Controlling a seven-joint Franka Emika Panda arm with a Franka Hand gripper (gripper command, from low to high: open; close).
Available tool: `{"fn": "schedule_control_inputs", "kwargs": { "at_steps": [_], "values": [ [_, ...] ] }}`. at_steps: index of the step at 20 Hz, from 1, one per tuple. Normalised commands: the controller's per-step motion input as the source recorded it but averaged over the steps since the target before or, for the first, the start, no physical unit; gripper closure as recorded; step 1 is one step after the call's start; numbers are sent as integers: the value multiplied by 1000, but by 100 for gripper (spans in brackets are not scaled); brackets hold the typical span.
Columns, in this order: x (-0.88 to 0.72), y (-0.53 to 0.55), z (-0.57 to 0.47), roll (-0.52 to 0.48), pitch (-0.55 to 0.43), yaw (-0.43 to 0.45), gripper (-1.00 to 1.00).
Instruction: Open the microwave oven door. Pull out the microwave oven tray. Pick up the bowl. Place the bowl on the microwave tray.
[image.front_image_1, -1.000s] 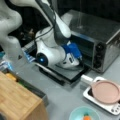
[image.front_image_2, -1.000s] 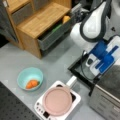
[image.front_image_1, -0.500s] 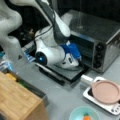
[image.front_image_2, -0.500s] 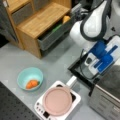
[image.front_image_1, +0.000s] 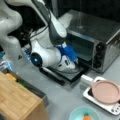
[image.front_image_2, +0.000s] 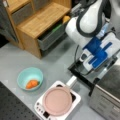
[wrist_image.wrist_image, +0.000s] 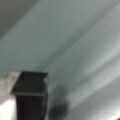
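The gripper (image.front_image_1: 75, 65), white and blue with a dark fingertip block seen in the wrist view (wrist_image.wrist_image: 31, 96), is held low at the mouth of the boxy silver-grey metal microwave oven (image.front_image_1: 100, 37); whether its fingers are apart or together cannot be told, the tips being hidden in both front views. The wide dark glass microwave oven door (image.front_image_1: 63, 75) is lowered flat and lies open beneath the wrist, its bar handle at the outer edge. The flat dark microwave oven tray cannot be made out separately. Three black knobs (image.front_image_1: 98, 56) are counted on the oven's front panel. One small round light teal bowl (image.front_image_2: 30, 78) holding one orange food piece stands on the grey table (image.front_image_2: 57, 65), well apart from the gripper; it is cut off at a front view's bottom (image.front_image_1: 83, 115). One flat pink round pan (image.front_image_2: 57, 100) rests on one white rounded cooktop (image.front_image_2: 40, 108). One wooden cabinet (image.front_image_2: 37, 22) stands behind.
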Motion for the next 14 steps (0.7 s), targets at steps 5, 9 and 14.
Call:
{"fn": "schedule_control_inputs", "kwargs": {
  "at_steps": [5, 9, 14],
  "values": [
    [191, -539, -155, 35, -10, 178, 100],
    [205, -512, -151, 6, -8, 182, 100],
    [201, -463, -165, 23, -3, 183, 100]
  ]
}}
